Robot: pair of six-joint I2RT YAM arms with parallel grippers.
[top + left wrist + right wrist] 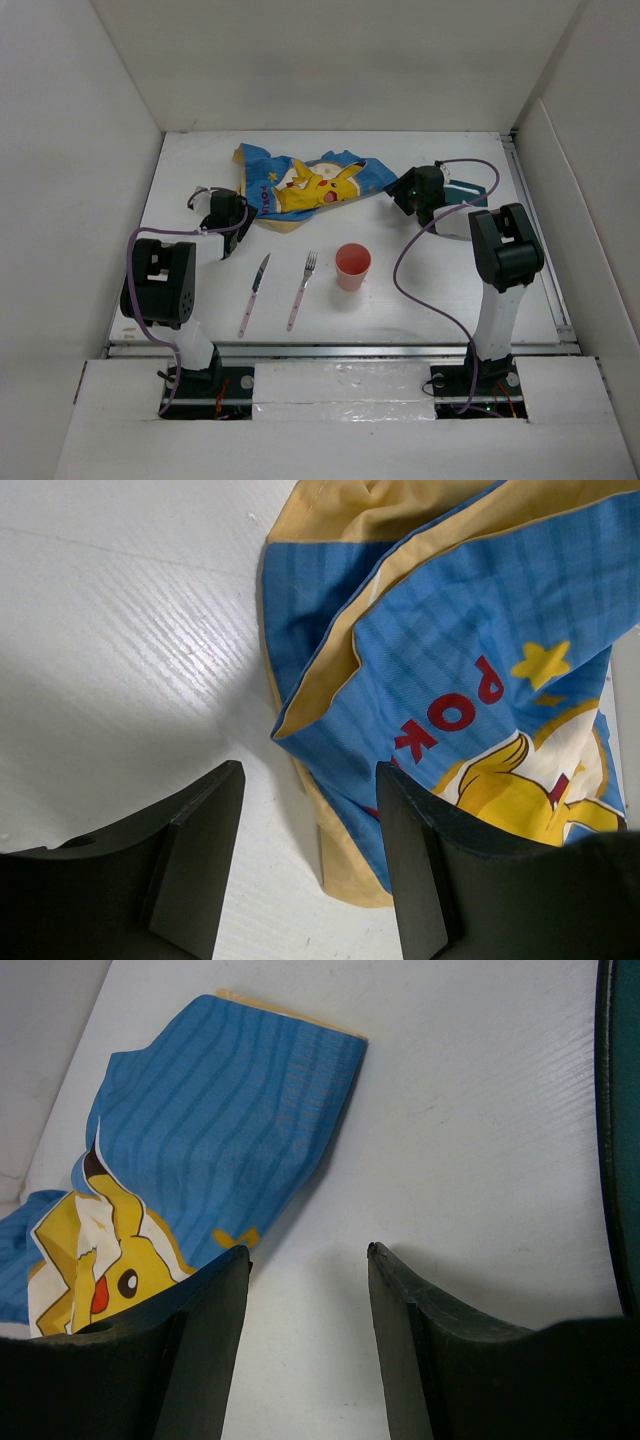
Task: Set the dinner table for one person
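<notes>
— What is the biggest worry here?
— Start with the large flat white rectangular desk. It spreads under everything, with its metal rail along the 6 o'clock edge. It looks smooth, so I judge that whatever gets tugged will slide.
— And the arms?
— The left arm reaches to 10 o'clock and the right arm to 1 o'clock. The left jaws are released and hold nothing, and one finger hangs over the cloth's folded edge. The right jaws are also parted and empty, over bare desk just beside the cloth's corner.
— So the cloth is the problem?
— Yes. The crumpled blue Pikachu-print cloth placemat, yellow on its back, lies bunched at 12 o'clock, doubled over on itself. A pinch could catch only one layer, or on the right side nothing at all. Uneven pulls would twist it rather than flatten it.
— Anything close by?
— A dark teal object, mostly hidden, sits just beside the right jaws at 2 o'clock. A swing could knock it.
— And the small things?
— The salmon-pink plastic cup stands upright near the centre. The pink-handled metal fork lies at 7 o'clock and the pink-handled metal knife at 8 o'clock. Dragging the cloth toward 6 o'clock could tip the cup and scatter the cutlery.
</notes>
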